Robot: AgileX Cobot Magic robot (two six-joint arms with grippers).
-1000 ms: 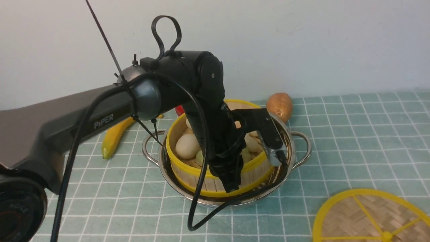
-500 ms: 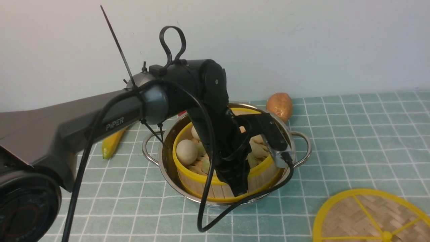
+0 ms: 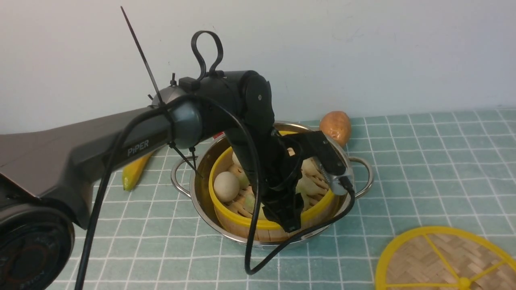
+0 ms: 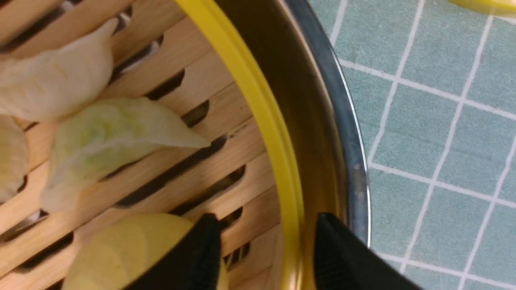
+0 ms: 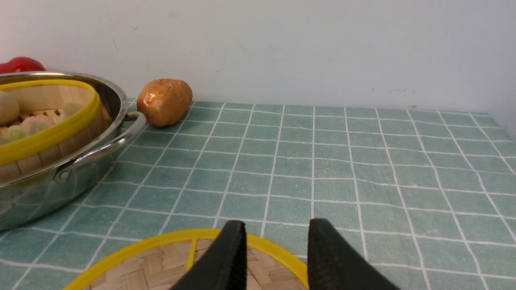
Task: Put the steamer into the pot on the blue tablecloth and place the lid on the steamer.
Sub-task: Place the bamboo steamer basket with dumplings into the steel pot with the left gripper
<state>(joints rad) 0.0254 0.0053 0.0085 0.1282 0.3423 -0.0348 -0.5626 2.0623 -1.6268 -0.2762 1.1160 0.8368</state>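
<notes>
The steamer point(image 3: 231, 219), a bamboo basket with a yellow rim holding pale buns and dumplings, sits inside the shiny pot point(image 3: 200, 177) on the blue tablecloth point(image 3: 423, 161). My left gripper point(image 3: 290, 225) hangs over the steamer's near rim. In the left wrist view the left gripper point(image 4: 266, 217) is open. One finger is inside the steamer point(image 4: 225, 133) and one outside, both clear of the yellow rim. The lid point(image 3: 427, 262) lies flat at the front right. My right gripper point(image 5: 277, 222) is open, short of the lid's point(image 5: 161, 262) far rim. The front view does not show that gripper.
A brown potato-like thing point(image 3: 335, 127) lies behind the pot by the wall. A yellow banana point(image 3: 135, 173) lies left of the pot, partly hidden by my left arm. Something red point(image 5: 20, 64) shows behind the pot. The pot's wire handle point(image 3: 365, 169) sticks out to the right.
The steamer was already in the pot; it has sunk a little deeper and sits level. My left arm came down with it, and its jaws now stand off the rim.
</notes>
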